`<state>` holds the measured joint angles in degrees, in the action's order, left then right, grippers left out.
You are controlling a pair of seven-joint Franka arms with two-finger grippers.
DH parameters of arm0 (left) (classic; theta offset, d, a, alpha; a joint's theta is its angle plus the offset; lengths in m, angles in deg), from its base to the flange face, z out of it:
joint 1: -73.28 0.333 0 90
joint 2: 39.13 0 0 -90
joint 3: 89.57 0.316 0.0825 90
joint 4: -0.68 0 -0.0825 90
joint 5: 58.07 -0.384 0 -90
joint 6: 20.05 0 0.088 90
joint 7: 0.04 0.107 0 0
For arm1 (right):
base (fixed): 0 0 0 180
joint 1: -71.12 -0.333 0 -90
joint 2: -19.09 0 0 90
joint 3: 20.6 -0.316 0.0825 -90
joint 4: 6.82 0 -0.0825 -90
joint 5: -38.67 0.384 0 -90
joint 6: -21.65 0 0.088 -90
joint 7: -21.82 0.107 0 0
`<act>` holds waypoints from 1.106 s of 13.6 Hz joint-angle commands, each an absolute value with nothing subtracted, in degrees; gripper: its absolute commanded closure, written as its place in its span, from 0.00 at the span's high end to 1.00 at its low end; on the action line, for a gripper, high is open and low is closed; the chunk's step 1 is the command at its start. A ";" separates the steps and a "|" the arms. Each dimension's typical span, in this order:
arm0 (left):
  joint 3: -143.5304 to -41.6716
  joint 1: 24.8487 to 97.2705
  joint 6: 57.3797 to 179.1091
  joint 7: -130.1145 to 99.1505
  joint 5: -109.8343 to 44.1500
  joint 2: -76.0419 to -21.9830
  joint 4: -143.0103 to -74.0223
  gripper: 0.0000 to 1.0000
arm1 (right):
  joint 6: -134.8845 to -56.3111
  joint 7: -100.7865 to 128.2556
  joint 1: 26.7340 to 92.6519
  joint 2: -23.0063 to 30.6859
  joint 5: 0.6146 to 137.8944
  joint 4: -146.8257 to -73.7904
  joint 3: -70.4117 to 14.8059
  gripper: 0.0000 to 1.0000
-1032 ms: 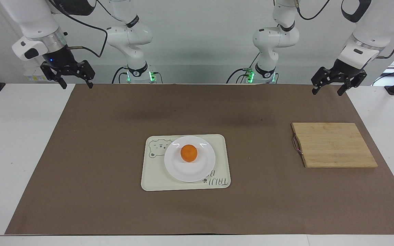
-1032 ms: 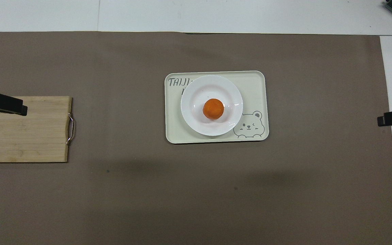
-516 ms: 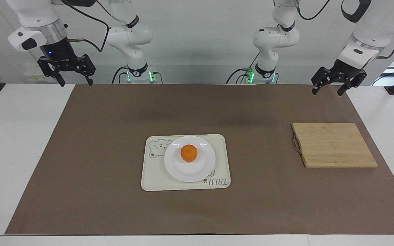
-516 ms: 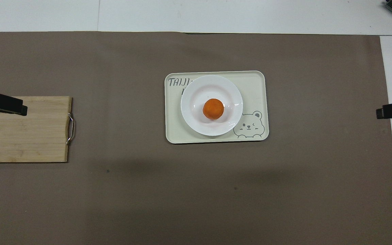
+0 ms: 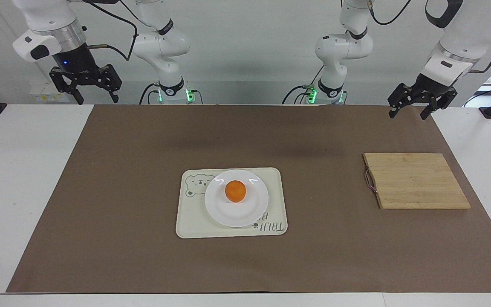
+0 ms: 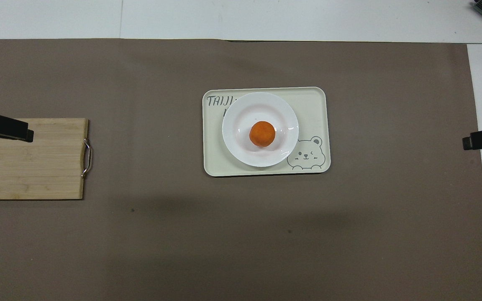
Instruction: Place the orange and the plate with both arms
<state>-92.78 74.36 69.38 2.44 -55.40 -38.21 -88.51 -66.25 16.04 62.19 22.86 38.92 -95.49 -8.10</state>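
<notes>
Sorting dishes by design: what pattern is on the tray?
Cream tray with a grey bear drawing and lettering; clearest in the overhead view.

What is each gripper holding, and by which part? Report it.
Nothing. Left gripper and right gripper are open, up in the air; orange sits on the plate.

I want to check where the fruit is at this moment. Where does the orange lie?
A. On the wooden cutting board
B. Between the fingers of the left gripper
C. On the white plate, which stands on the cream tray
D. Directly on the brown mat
C: the orange sits in the middle of the plate, and the plate rests on the tray.
</notes>
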 commanded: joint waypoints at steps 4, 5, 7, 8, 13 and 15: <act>-92.47 73.98 68.45 2.69 -56.57 -37.63 -88.53 1.00 | -65.71 15.49 62.33 23.05 37.35 -95.15 -8.21 1.00; -92.47 73.98 68.45 2.69 -56.57 -37.63 -88.53 1.00 | -65.71 15.49 62.42 23.05 37.35 -95.15 -8.21 1.00; -92.47 73.98 68.54 2.69 -56.57 -37.63 -88.53 1.00 | -65.10 15.40 64.69 23.05 37.52 -95.15 -9.95 1.00; -92.47 73.98 68.46 2.69 -56.57 -37.55 -88.53 1.00 | -65.01 15.49 65.66 23.05 37.52 -95.24 -11.19 1.00; -92.47 73.98 68.45 2.69 -56.57 -37.63 -88.53 1.00 | -64.84 15.58 65.32 23.14 37.43 -95.76 -11.11 1.00; -92.47 73.98 68.45 2.69 -56.57 -37.63 -88.53 1.00 | -64.84 15.58 64.53 23.14 37.35 -95.76 -10.67 1.00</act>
<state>-92.78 74.36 69.38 2.44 -55.40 -38.21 -88.51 -65.72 16.04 64.73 22.86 38.92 -95.54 -10.43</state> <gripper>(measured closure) 0.000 0.000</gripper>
